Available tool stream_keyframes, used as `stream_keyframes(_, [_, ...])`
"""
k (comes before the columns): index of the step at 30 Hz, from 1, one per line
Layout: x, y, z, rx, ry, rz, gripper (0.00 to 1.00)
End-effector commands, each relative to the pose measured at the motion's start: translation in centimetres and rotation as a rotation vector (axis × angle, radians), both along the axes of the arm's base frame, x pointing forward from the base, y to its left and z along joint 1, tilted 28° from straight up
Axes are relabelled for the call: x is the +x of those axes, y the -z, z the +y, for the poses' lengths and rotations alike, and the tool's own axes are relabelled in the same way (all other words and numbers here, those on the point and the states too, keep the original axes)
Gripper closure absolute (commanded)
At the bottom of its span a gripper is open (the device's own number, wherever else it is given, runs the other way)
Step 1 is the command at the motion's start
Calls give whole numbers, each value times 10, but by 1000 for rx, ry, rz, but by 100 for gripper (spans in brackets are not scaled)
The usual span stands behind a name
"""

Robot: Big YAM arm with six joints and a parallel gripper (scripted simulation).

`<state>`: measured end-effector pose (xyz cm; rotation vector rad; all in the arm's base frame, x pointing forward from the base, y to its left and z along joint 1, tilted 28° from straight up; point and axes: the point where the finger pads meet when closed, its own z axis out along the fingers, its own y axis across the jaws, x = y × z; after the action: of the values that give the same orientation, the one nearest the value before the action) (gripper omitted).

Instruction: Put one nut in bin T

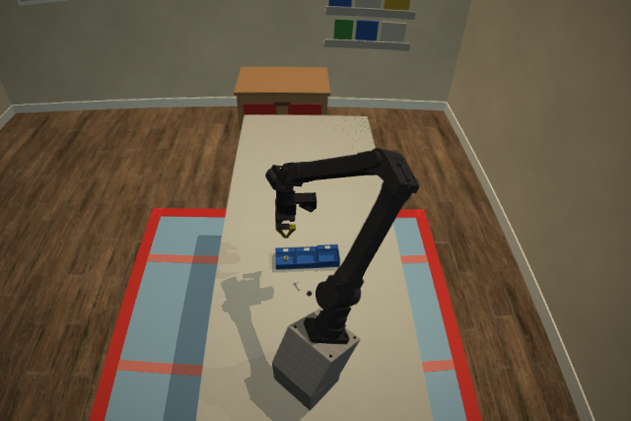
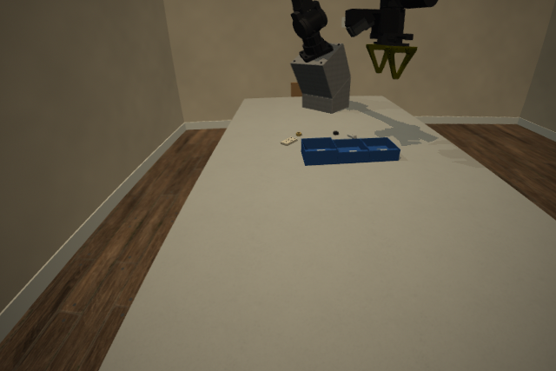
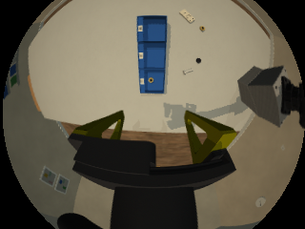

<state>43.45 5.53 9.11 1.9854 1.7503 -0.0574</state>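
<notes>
A row of three joined blue bins [image 1: 307, 256] stands on the table; it also shows in the exterior view [image 2: 350, 150] and the wrist view [image 3: 152, 53]. Their white labels are too small to read. A brass nut [image 1: 286, 256] lies inside the end bin nearest my gripper, also seen in the wrist view [image 3: 152, 80]. A second brass nut [image 2: 298, 134] and a black nut [image 2: 335, 133] lie on the table beside the bins. My gripper [image 1: 285, 230] hangs high above the table just beyond that end bin, open and empty; it also shows in the exterior view [image 2: 392, 62].
A small screw [image 1: 296, 283] and a white plate with holes [image 2: 288, 140] lie on the table near the bins. The arm's grey base block [image 1: 314, 363] stands close in front of them. A wooden cabinet [image 1: 281, 90] stands at the table's far end.
</notes>
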Motion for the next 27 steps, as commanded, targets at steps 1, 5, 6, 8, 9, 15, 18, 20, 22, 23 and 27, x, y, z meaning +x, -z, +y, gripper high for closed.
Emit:
stream_keyframes(1, [10, -13, 6, 6, -3, -27, 0])
stream_keyframes(5, [11, -13, 6, 6, -3, -27, 0])
stream_keyframes(6, [11, -13, 6, 6, -3, -27, 0])
stream_keyframes(8, [11, -13, 6, 6, -3, -27, 0])
stream_keyframes(9, [11, -13, 6, 6, -3, -27, 0])
stream_keyframes(15, [11, -13, 6, 6, -3, -27, 0])
stream_keyframes(18, [11, -13, 6, 6, -3, -27, 0])
stream_keyframes(20, [11, -13, 6, 6, -3, -27, 0])
stream_keyframes(22, [11, -13, 6, 6, -3, -27, 0])
stream_keyframes(23, [16, -14, 13, 6, -4, -25, 0])
stream_keyframes(27, [16, -14, 13, 5, -7, -24, 0])
